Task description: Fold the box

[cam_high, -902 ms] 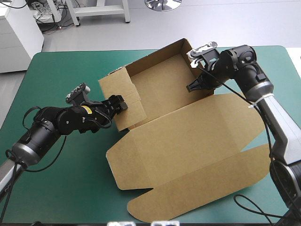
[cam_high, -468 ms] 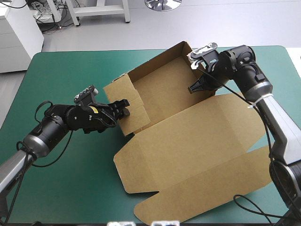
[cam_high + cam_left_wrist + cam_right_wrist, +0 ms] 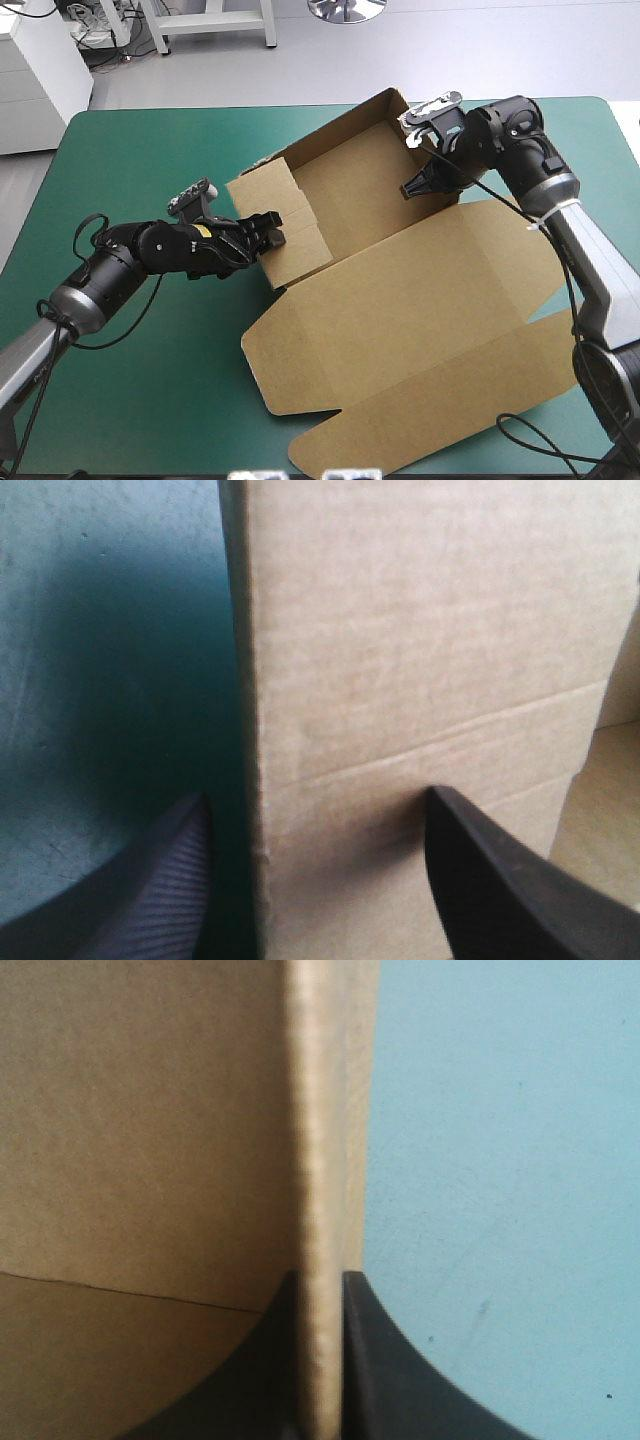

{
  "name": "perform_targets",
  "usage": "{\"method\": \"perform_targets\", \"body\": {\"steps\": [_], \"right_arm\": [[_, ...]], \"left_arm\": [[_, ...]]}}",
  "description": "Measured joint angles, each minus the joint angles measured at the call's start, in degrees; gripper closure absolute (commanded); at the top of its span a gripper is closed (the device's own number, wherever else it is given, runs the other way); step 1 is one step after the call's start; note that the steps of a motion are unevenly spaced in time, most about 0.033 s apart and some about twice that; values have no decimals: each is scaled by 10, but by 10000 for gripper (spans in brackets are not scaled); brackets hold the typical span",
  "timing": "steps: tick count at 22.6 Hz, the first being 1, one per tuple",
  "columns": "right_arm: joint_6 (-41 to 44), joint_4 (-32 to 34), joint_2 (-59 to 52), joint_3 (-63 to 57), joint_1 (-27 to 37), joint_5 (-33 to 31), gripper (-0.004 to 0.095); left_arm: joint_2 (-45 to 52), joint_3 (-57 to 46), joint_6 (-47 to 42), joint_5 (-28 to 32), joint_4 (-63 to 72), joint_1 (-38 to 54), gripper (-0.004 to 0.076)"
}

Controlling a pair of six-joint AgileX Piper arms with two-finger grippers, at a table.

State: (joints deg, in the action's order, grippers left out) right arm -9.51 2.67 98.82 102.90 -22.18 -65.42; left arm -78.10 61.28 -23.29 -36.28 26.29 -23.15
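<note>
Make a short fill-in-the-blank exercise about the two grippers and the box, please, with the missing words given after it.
1. The right gripper is ____ on a raised wall of the box.
2. The left gripper is ____, with an edge of the board between its fingers.
3. The lid lies ____ on the teal-green cover.

Missing words: shut; open; flat.

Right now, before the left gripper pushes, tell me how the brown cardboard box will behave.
The brown cardboard box probably stays stiff across panels but hinges at scored creases. It looks light, so it may slide on the teal-green cover unless the right gripper, shut on its wall, anchors it.
</note>
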Motion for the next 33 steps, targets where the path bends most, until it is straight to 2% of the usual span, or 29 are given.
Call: {"method": "perform_targets", "body": {"steps": [6,11,17,33], "right_arm": [[-1,-6,0,0,0,-10,921],[-6,-53,-2,1,-3,-10,921],[-8,-54,-18,21,-3,-25,921],[-8,-53,-18,25,-3,-30,919]], "left_arm": [[0,0,0,5,4,0,287],[-1,0,0,15,1,0,287],[-1,0,0,36,0,0,287],[-1,0,2,39,5,0,287]]}}
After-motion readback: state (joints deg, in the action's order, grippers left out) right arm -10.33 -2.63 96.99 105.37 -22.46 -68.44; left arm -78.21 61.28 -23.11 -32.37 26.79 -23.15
